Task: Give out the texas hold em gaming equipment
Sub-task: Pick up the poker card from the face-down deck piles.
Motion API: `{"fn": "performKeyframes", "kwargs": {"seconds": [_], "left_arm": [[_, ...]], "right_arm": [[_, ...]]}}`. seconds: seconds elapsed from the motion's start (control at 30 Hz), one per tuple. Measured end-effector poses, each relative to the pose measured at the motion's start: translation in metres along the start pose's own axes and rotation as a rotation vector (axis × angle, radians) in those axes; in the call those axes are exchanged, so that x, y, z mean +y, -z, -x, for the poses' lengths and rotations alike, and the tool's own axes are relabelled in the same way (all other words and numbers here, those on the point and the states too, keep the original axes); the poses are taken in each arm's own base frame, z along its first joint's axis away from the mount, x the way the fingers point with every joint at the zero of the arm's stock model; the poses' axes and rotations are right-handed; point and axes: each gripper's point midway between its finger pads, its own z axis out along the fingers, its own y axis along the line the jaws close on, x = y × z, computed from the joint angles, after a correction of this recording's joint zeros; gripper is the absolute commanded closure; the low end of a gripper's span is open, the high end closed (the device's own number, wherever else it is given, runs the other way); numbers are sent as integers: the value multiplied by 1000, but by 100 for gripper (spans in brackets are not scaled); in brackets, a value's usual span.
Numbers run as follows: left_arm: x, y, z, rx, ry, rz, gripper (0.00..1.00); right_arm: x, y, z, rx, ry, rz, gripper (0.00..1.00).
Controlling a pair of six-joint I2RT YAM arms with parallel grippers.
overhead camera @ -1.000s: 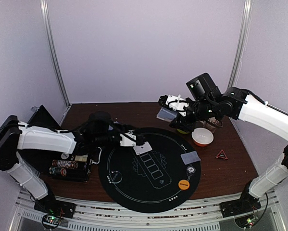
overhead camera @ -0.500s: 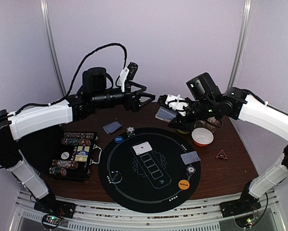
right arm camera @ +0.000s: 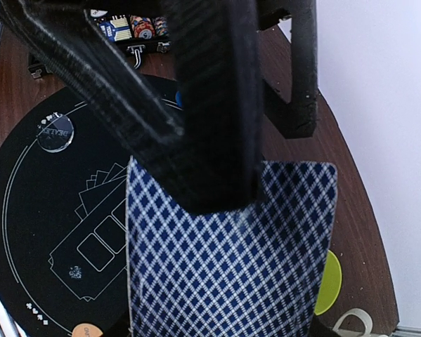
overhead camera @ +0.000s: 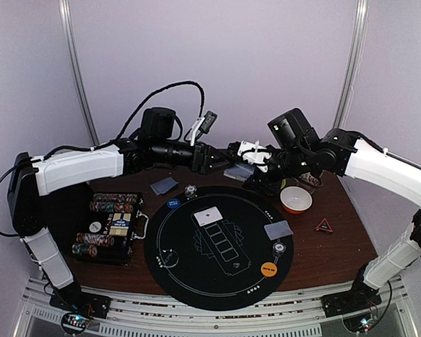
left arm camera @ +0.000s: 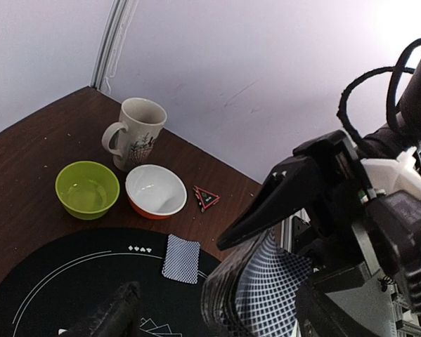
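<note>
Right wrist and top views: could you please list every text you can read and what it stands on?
"DEALER": on the clear disc lying on the black mat.
Orange disc: print too small to read.
Chip case label: too blurred to read.

The chip case sits left of the mat, the triangle right. A card lies at the mat's middle.

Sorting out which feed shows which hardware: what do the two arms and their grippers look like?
The left arm and right arm have white shells on the long links and black joints, with a bulky black block near each wrist. A black cable loops above the left arm. The left gripper and right gripper have black fingers; the right one's look rough-textured.
</note>
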Motion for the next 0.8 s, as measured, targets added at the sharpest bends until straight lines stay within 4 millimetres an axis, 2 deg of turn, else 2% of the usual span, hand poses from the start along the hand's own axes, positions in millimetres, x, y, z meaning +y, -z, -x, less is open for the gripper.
{"fn": "performKeyframes", "kwargs": {"seconds": [0.27, 0.6, 0.7, 0.8], "left_arm": [[-1, -3, 1, 4, 10, -13, 28], [8, -7, -15, 64, -2, 8, 29], [9, -6, -19, 80, -14, 12, 35], [11, -6, -24, 99, -21, 21, 51]], "right_arm": [[9, -14, -2, 29, 24, 18, 49], [11, -16, 4, 20, 42, 20, 49], [11, -16, 5, 14, 43, 17, 49], [11, -16, 5, 15, 45, 17, 49]]}}
